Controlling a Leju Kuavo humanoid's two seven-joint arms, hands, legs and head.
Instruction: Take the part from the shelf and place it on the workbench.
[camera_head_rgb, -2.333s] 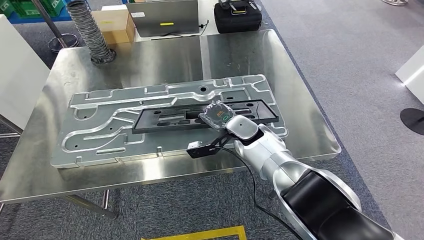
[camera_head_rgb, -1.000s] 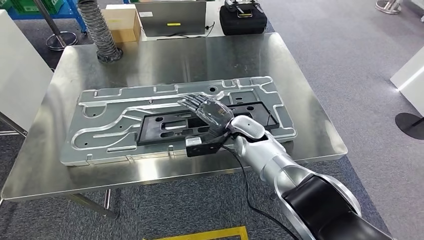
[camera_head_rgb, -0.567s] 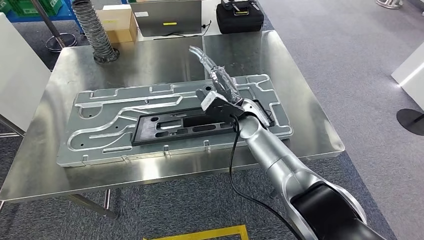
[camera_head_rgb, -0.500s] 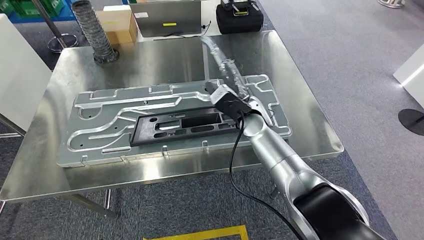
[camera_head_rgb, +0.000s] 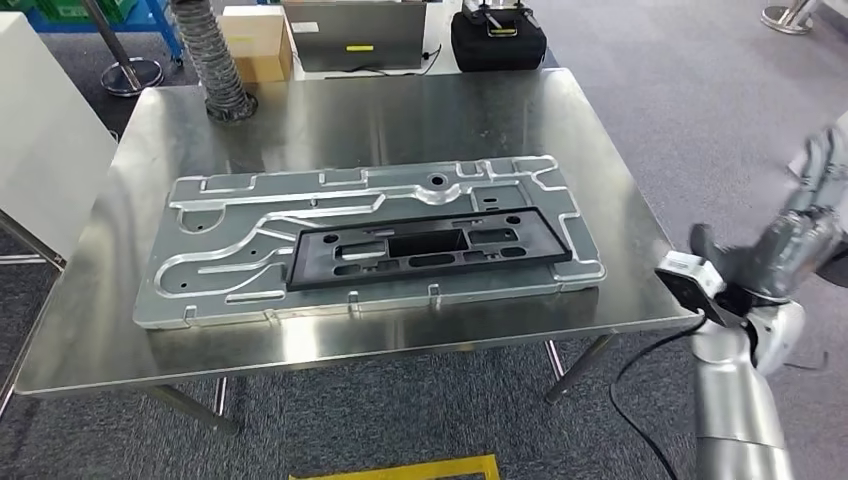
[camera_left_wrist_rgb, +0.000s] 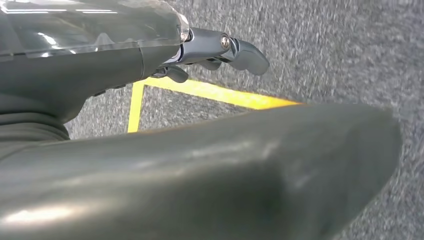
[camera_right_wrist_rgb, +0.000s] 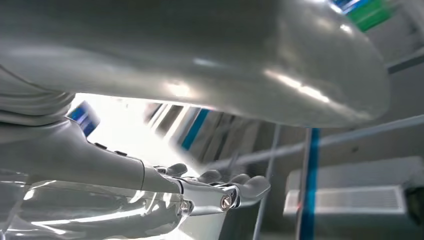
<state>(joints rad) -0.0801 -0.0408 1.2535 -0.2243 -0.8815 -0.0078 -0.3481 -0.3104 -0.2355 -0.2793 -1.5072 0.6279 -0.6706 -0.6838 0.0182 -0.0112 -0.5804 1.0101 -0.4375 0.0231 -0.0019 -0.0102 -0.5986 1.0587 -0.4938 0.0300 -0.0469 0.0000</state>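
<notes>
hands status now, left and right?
Left hand: holds nothing, fingers open; hangs over the floor.
Right hand: holds nothing; blurred, fingers unclear.

Readable text: none in any view.
Grey case (camera_head_rgb: 352, 33): yellow label strip, print too small to read.
Cardboard box (camera_head_rgb: 253, 40): white label, illegible.
Black part (camera_head_rgb: 425, 247): no markings legible.

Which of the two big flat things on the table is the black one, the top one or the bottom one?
The top one. The black part lies on the bigger silver plate, which rests on the table.
</notes>
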